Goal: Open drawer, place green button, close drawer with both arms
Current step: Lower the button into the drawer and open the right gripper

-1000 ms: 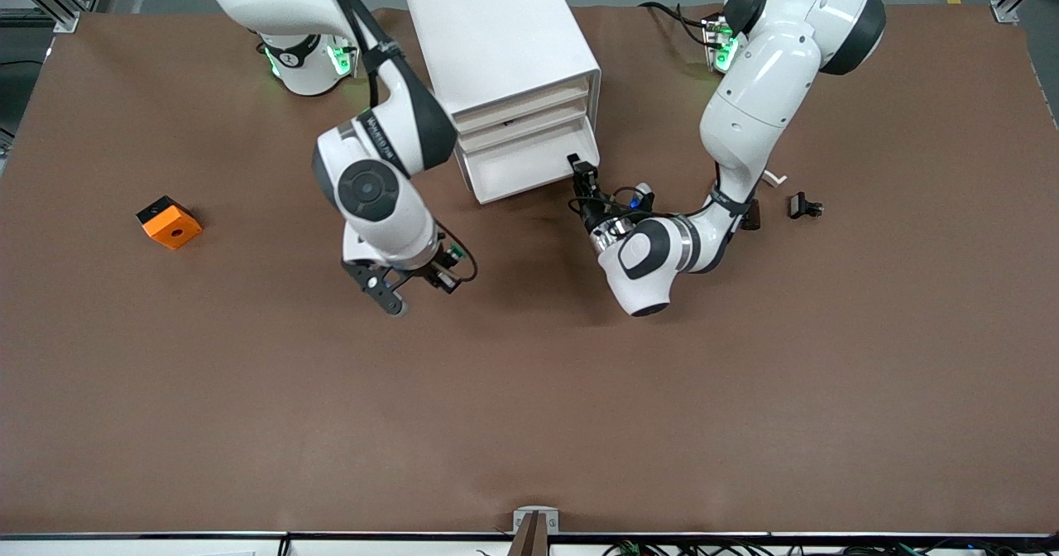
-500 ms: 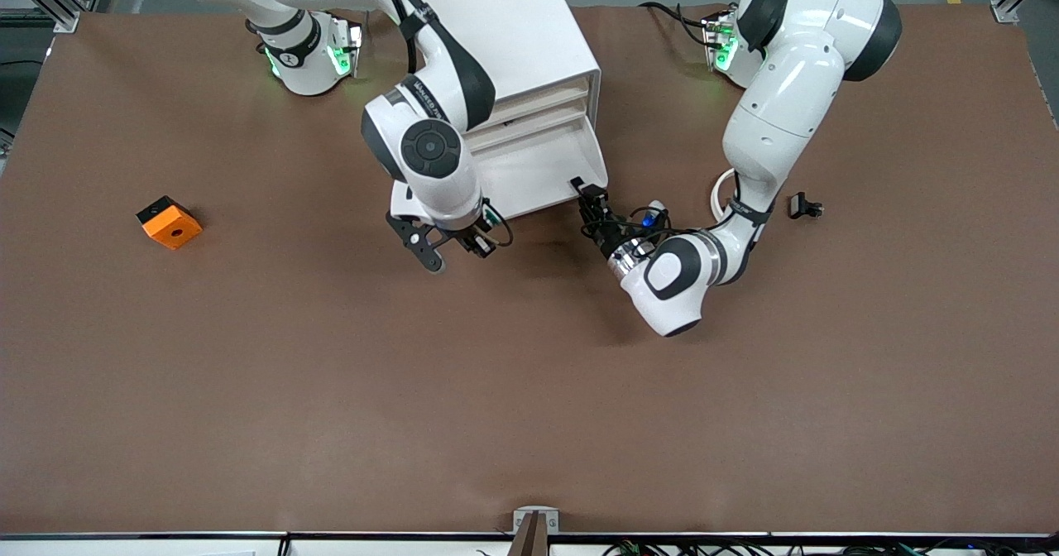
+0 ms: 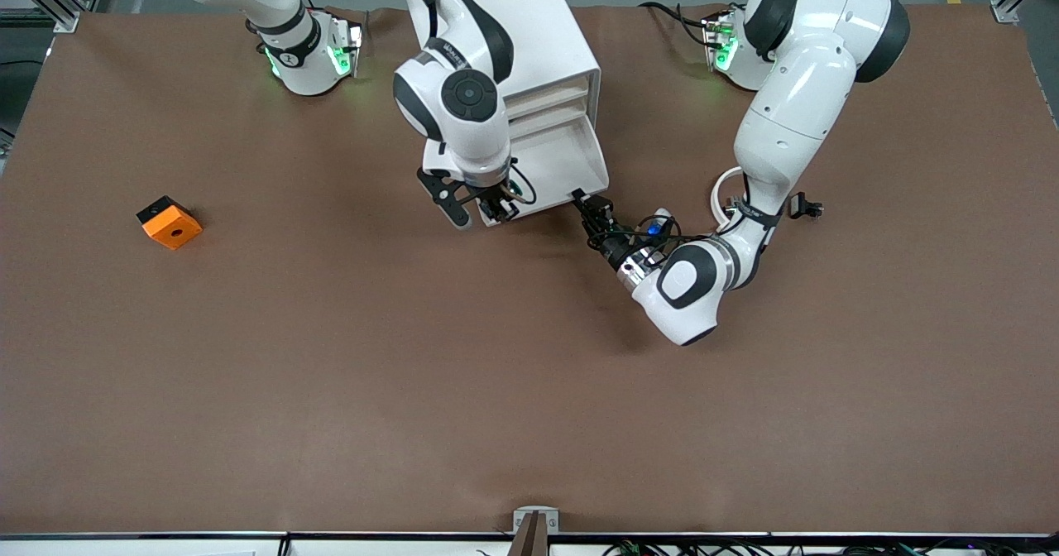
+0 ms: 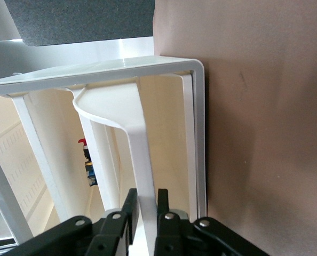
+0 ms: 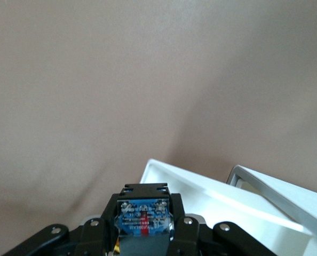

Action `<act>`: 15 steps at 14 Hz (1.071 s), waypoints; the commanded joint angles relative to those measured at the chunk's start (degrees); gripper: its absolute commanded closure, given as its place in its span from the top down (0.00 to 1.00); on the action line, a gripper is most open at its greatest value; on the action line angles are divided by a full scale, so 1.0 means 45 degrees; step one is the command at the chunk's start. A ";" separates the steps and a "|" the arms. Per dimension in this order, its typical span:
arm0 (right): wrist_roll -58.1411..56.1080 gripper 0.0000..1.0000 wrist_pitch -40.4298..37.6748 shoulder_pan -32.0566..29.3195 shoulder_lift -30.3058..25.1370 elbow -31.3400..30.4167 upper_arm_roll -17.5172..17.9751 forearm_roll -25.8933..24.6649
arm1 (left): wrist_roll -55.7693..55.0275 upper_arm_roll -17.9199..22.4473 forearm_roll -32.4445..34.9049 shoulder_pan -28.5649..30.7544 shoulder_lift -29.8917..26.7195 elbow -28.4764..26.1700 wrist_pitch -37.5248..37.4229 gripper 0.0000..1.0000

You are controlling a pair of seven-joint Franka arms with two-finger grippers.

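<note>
The white cabinet (image 3: 496, 18) stands at the back middle of the table. Its lowest drawer (image 3: 554, 167) is pulled out toward the front camera. My left gripper (image 3: 589, 205) is at the drawer's front corner toward the left arm's end. In the left wrist view its jaws (image 4: 146, 200) are shut on the drawer's thin front strip (image 4: 134, 144). My right gripper (image 3: 495, 207) hangs over the drawer's other front corner. In the right wrist view it (image 5: 144, 200) is shut on the button (image 5: 142, 216), whose blue label faces the camera; the cap is hidden. The drawer's rim (image 5: 217, 197) lies just under it.
An orange block with a hole (image 3: 169, 222) lies toward the right arm's end of the table. A small black part (image 3: 804, 206) lies beside the left arm's forearm. Bare brown table spreads between the cabinet and the front camera.
My right arm has swung from over the bare table to the drawer's front corner, carrying the button. My left gripper has drawn the drawer farther out toward the front camera.
</note>
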 commanded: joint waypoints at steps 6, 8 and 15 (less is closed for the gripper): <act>0.0496 0.00 0.0220 0.0842 -0.0008 -0.0162 -0.0105 -0.0363 | 0.0012 0.0116 -0.0364 0.0062 0.0099 0.0439 -0.0018 1.00; 0.0496 0.00 0.0259 0.1018 0.0206 -0.0142 -0.0124 -0.0402 | 0.0206 0.0409 -0.0325 0.0043 0.0060 0.0535 0.0294 1.00; 0.0418 0.00 0.1196 0.1077 0.0851 -0.0123 -0.0104 -0.0519 | 0.3655 0.1483 0.0903 0.0024 -0.0330 0.1648 0.1389 1.00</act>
